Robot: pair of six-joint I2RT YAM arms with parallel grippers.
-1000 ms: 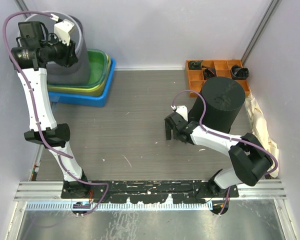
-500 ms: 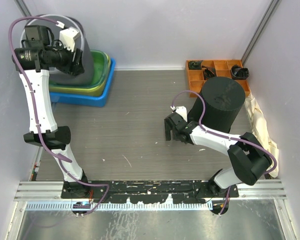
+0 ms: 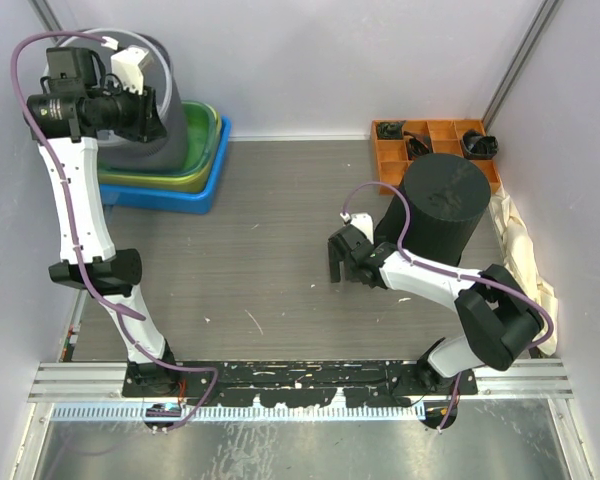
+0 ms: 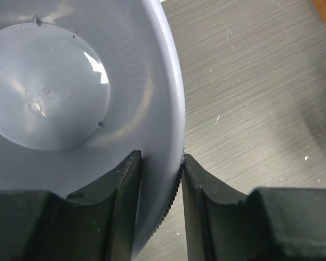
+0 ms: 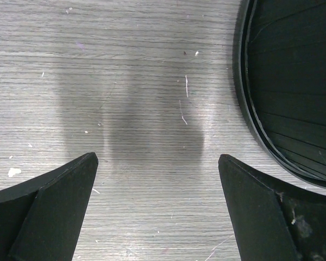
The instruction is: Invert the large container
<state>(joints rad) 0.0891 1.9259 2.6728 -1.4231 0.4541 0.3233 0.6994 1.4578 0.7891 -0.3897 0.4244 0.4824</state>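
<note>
The large container (image 3: 168, 118) is a grey plastic tub at the back left, lifted over the stacked trays. My left gripper (image 3: 148, 108) is shut on its rim, with one finger inside the wall and one outside. The left wrist view looks down into the tub (image 4: 70, 87), open side toward the camera, with its rim wall pinched in the left gripper (image 4: 162, 163). My right gripper (image 3: 342, 262) hangs open low over the table, just left of a black cylinder (image 3: 442, 205). Nothing but bare table shows between the fingers of the right gripper (image 5: 157, 163).
Green and blue trays (image 3: 205, 165) are stacked under the tub at the back left. An orange parts organiser (image 3: 435, 140) stands at the back right behind the black cylinder (image 5: 293, 81). Crumpled cloth (image 3: 525, 250) lies along the right wall.
The left gripper kept its grip on the tub's rim. The tub leaned right, then swung back toward upright and sits at about the same height. The right arm has not moved.
</note>
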